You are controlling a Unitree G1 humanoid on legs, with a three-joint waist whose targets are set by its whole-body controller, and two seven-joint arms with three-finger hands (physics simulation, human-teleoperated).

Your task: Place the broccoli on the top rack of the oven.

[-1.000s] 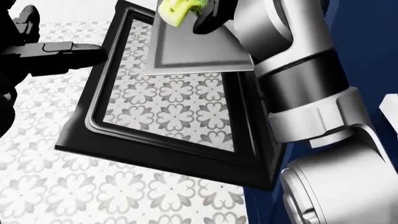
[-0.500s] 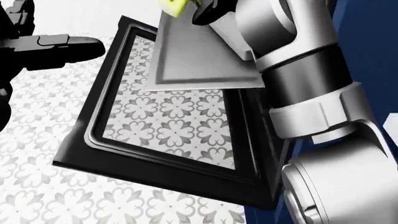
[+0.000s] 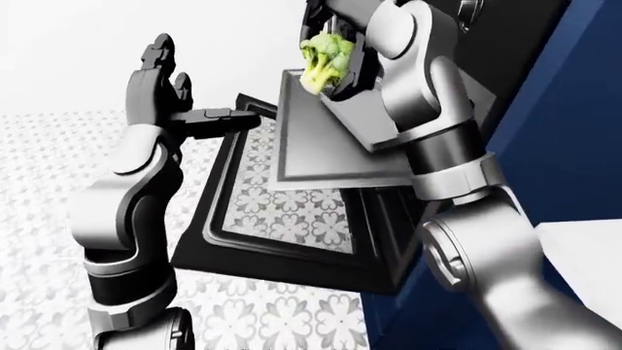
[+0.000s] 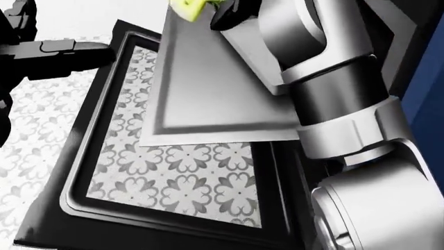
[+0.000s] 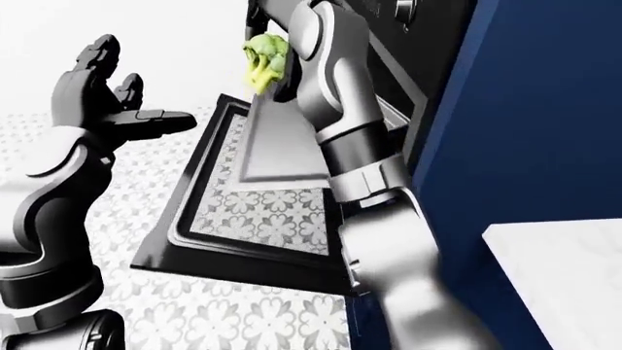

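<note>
The broccoli (image 3: 324, 61), yellow-green, is held in my right hand (image 3: 340, 69) high in the left-eye view, above the far end of a grey oven rack (image 3: 326, 142) pulled out over the open oven door (image 3: 282, 226). Only its stalk (image 4: 189, 9) shows at the top edge of the head view. In the right-eye view the broccoli (image 5: 263, 60) hangs by the oven opening. My left hand (image 3: 165, 87) is open, fingers spread, left of the door and apart from everything.
The oven door (image 4: 173, 192) lies flat with a glass pane showing the patterned floor (image 3: 39, 189). A dark blue cabinet side (image 5: 525, 117) stands at right, with a white counter (image 5: 564, 270) beyond it. My right arm (image 4: 333, 104) crosses the rack's right side.
The camera has moved closer and tilted, so the door and rack fill more of the head view. The broccoli has slipped further toward the top edge. My left hand stays at left.
</note>
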